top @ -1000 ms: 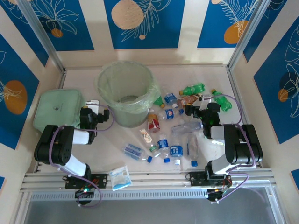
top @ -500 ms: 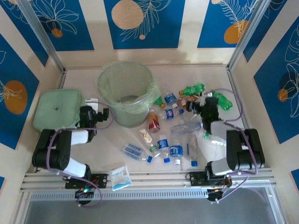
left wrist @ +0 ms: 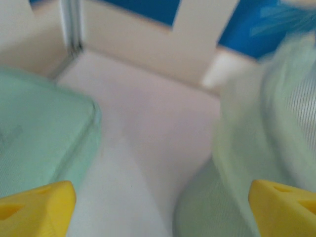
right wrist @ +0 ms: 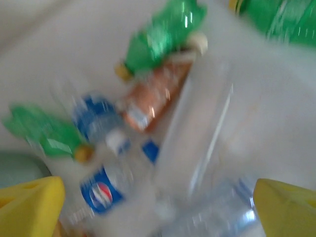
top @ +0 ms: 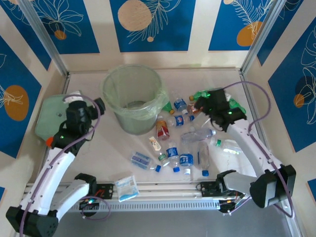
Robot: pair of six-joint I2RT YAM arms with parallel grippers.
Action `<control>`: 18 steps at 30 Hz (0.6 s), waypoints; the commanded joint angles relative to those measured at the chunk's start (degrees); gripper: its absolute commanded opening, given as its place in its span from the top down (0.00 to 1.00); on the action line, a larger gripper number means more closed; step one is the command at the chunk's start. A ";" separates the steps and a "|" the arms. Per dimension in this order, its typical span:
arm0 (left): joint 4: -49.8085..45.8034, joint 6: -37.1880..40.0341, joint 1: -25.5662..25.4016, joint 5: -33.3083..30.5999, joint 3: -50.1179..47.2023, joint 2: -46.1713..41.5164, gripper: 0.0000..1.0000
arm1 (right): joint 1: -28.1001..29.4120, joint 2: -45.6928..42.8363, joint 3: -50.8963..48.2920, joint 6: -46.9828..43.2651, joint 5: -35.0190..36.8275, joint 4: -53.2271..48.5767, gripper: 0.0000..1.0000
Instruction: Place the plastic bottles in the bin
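table (top: pixel 111 148) | plastic bottles (top: pixel 186 159) beside bin (top: pixel 129 118) | left claw (left wrist: pixel 160 202), right claw (right wrist: pixel 158 202) spread

We note a translucent plastic bin (top: pixel 118 111), glossy clear film liner (top: pixel 159 104), shiny clear and green plastic bottles (top: pixel 186 159), a matt pale surface (top: pixel 113 145), a smooth matt green box lid (top: pixel 52 118).

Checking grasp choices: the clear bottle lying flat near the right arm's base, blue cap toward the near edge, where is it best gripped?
Take the clear bottle around its middle, probably from straight above. It lies flat, length running front to back, so the tool's fingers would close across its narrow width, left to right. The table on either side looks bare enough for them.
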 commanded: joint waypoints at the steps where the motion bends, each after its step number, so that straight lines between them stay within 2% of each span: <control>1: -12.82 -5.55 -6.27 1.08 -2.63 -1.07 0.13 | 8.42 -1.60 2.30 5.37 10.85 -16.41 0.01; 2: -13.22 -6.30 -9.03 1.64 -2.86 -1.73 0.14 | 11.17 -1.92 1.90 4.75 9.98 -17.69 0.02; 4: -13.79 -7.00 -14.52 2.48 -2.17 -2.66 0.17 | 14.81 -2.40 1.61 4.27 7.16 -21.16 0.10; 6: -14.10 -7.89 -22.27 1.70 -0.60 -2.82 0.18 | 17.55 -3.20 1.45 6.77 6.20 -27.09 0.14; 10: -14.72 -7.68 -32.97 -0.42 3.57 0.42 0.18 | 17.04 -4.05 -1.04 7.58 0.00 -31.53 0.15; 14: -11.19 -7.59 -38.00 2.60 5.72 3.90 0.20 | 16.09 -2.83 -5.86 8.94 -6.30 -29.76 0.20; 18: -8.05 -8.07 -38.97 5.92 5.97 5.77 0.21 | 15.96 -0.18 -10.41 10.85 -9.67 -26.60 0.26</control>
